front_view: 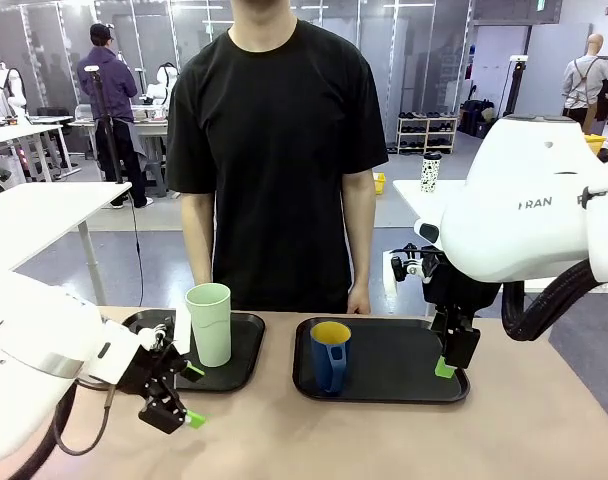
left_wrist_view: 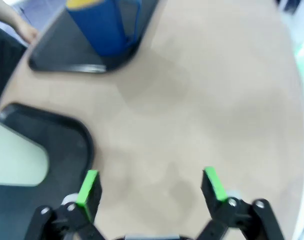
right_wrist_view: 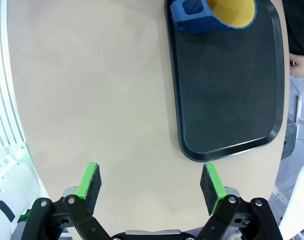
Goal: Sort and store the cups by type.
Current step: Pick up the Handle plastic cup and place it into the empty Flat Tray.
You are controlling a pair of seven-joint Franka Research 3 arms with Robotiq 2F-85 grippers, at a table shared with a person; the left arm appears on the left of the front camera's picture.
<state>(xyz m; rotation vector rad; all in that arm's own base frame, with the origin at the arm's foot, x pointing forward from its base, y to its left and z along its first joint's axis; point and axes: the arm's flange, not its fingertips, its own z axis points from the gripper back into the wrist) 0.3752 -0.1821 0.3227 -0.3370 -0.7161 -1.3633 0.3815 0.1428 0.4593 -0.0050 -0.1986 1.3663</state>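
- Cups sit one to a tray: the pale mint-green tumbler (front_view: 210, 323) stands upright on the left black tray (front_view: 246, 358), left of centre in the front view, and the dark blue mug (front_view: 330, 355) stands on the right black tray (front_view: 404, 370), near that tray's left end, lower middle of the frame.
- Judging from that, the sorting looks done or nearly so: each type has its own tray and no cup is loose on the table (front_view: 314, 440). Whether any storing step is left, I can't say from here.
- Left gripper (front_view: 174, 395) hangs low at the lower left of the front view, just beside the left tray's near edge, fingers spread wide with nothing between them; its own camera shows bare tabletop between the green pads (left_wrist_view: 88, 187).
- Right gripper (front_view: 450, 352) is at the right tray's right end, centre right, pointing down; its wrist view has the pads (right_wrist_view: 90, 181) set wide apart over bare table, holding nothing.
- Tumbler: tall, handleless, plain, slightly flared at the rim, matte pale green.
- Mug: shorter, deep blue outside, yellow inside, its handle turned toward the camera; the left wrist view of it, at the upper left, is blurred, so finer detail is hard to make out.
- A person (front_view: 274, 150) in a black T-shirt stands behind the table, hands down by the far edge.
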